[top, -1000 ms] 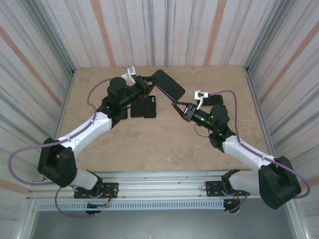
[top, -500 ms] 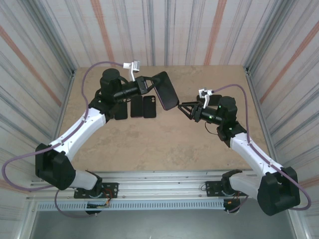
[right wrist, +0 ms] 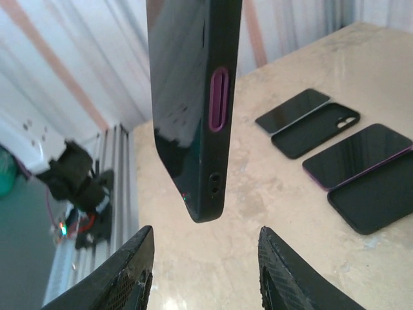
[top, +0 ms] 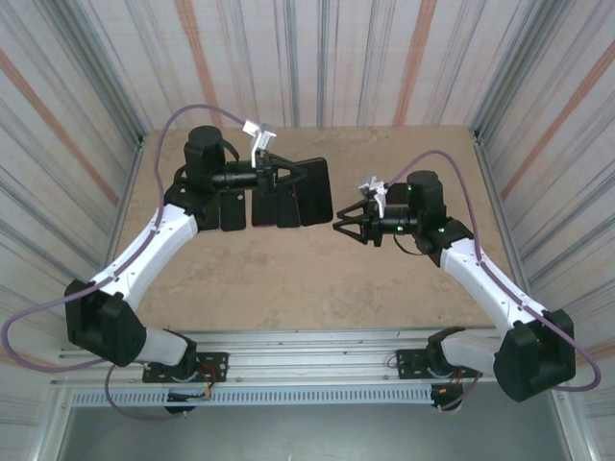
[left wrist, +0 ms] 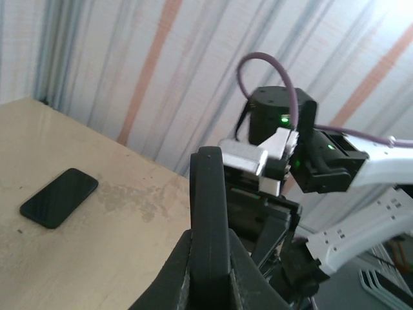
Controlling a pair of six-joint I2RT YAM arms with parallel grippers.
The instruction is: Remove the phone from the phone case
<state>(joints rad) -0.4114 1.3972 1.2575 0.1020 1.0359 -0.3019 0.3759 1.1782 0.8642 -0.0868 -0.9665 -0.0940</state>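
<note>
The black cased phone with a purple side button [top: 315, 190] hangs in the air at the upper centre of the top view, clenched edge-on by the left gripper [top: 288, 179]. Just beside its lower right corner the right gripper [top: 338, 227] is released, its fingers [right wrist: 122, 278] parted around nothing. Other dark phones and cases [top: 259, 208] lie on the beige table [top: 288, 288], to the phone's left.

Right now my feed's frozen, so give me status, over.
Left gripper shut on cased phone, held off table. Right gripper open, not touching it. Nothing between them.
</note>
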